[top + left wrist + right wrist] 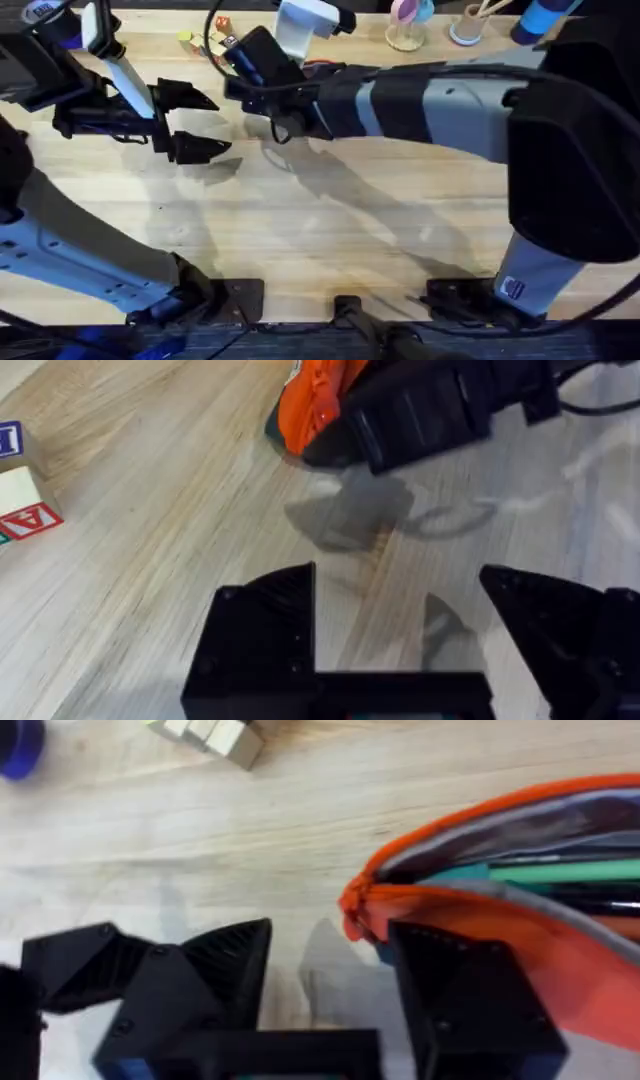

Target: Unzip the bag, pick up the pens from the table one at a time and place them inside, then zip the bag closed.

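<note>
Fingers of my right gripper (330,990) are spread, one finger over the near lip at the open end of the soft orange fabric pouch (560,960), whose long axis runs away from that finger. Pens (560,872) lie lengthwise inside. My left gripper (400,630), spread and empty, hovers over the pale wooden desk (150,560), pouch just ahead; zipping looks next.

Bag (560,975): orange shell, grey lining; a teal pen (560,872) inside it; table (300,830): pale wood grain; gripper fingers (225,970): black
</note>
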`<state>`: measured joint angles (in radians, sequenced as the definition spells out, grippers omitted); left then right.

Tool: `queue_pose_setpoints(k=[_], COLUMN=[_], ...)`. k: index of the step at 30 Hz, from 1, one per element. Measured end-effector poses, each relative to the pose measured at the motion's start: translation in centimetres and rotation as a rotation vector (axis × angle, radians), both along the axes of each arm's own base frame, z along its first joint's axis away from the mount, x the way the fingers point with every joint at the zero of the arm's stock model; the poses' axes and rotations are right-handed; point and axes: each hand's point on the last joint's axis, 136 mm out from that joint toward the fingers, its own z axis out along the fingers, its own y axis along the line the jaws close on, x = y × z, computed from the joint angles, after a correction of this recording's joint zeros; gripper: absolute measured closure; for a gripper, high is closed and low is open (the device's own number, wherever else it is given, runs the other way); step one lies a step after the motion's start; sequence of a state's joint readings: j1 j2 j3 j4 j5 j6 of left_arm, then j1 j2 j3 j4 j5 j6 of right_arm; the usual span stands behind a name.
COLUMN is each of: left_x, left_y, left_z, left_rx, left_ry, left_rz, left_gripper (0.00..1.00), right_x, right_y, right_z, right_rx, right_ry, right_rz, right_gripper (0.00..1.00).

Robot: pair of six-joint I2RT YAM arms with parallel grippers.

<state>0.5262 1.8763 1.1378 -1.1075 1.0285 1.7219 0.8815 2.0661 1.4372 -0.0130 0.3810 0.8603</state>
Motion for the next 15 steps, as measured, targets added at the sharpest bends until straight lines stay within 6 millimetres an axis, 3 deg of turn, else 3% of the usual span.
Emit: queue_pose_setpoints(k=[5,8,15], left_x=[0.0,0.0,0.0], left_y=[0.0,0.0,0.0], left_z=[0.0,0.0,0.0], left_rx=[0.000,0.000,0.001], left_ry=[0.000,0.000,-0.001], left_rz=[0.000,0.000,0.000], left_gripper=[0.006,0.006,0.008], right_x=[0.7,0.8,0.8], right_y=[-1.0,-1.4,-1.7], right_z=[-0.7,-1.2,-1.7], right_rx=[-0.001,-0.004,0.004], right_ry=[0.014,0.027,0.042], right_rz=[-0.040,-0.062,-0.096], right_gripper=[0.579,0.718,0.899])
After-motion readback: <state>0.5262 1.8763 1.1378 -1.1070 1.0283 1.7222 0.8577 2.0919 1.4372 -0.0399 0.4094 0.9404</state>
